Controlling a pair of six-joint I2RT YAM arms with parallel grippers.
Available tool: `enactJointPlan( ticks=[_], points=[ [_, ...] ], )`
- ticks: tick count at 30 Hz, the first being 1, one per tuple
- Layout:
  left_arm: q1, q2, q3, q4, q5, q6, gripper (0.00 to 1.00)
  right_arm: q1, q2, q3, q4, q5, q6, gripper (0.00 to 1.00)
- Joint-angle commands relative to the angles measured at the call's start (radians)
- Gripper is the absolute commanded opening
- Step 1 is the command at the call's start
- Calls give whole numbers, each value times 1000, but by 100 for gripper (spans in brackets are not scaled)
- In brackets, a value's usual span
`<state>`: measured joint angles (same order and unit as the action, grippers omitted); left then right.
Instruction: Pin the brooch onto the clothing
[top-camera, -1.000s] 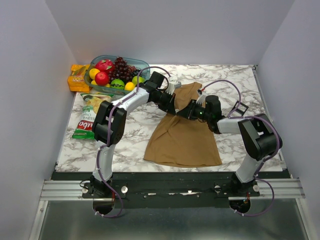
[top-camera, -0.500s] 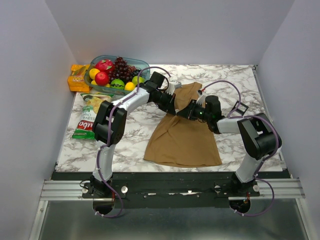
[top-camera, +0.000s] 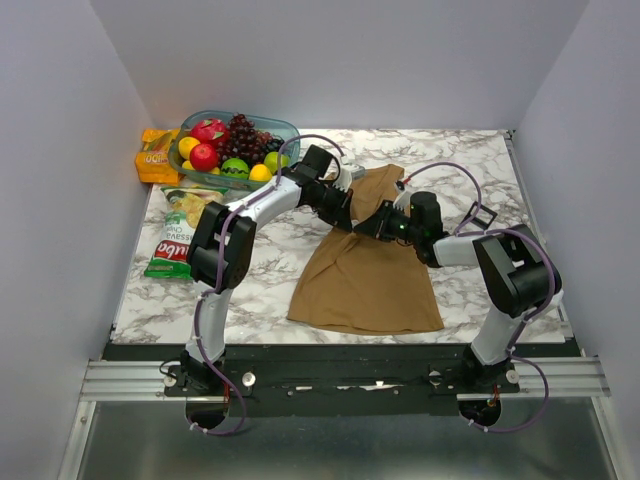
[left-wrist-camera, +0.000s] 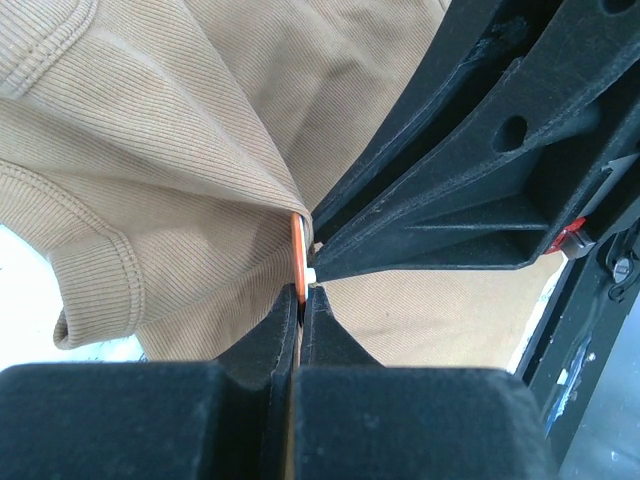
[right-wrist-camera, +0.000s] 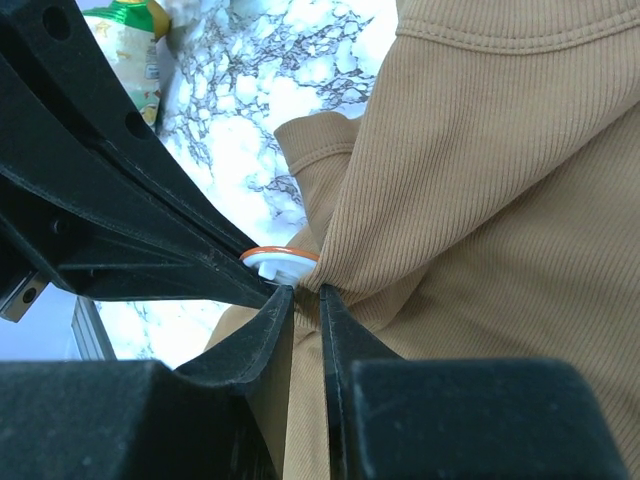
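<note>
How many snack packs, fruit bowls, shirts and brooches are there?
snack packs: 2, the orange pack and the green chips bag
fruit bowl: 1
tank top: 1
brooch: 1
total: 5

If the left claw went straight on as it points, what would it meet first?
Likely the right claw: its tips sit just ahead of the left claw, with only the brooch and a tank top fold between.
</note>
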<state>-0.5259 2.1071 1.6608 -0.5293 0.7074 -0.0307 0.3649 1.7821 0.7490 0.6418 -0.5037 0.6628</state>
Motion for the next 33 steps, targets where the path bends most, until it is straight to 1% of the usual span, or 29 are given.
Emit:
enactJointPlan(
  ticks=[1, 9, 23, 33],
  points=[
    [-69, 13, 24, -11, 110, -14, 0, 3, 26, 33, 53, 39, 14, 24],
    [-86, 11, 24, -9, 110, -14, 0, 5, 33, 47, 53, 56, 31, 23],
    [-98, 8, 21, -11, 107, -12, 0, 5, 36, 75, 21, 140, 73, 22],
    [-97, 5, 24, -21, 86, -6, 0, -12, 23, 56, 16, 189, 97, 22]
  ],
)
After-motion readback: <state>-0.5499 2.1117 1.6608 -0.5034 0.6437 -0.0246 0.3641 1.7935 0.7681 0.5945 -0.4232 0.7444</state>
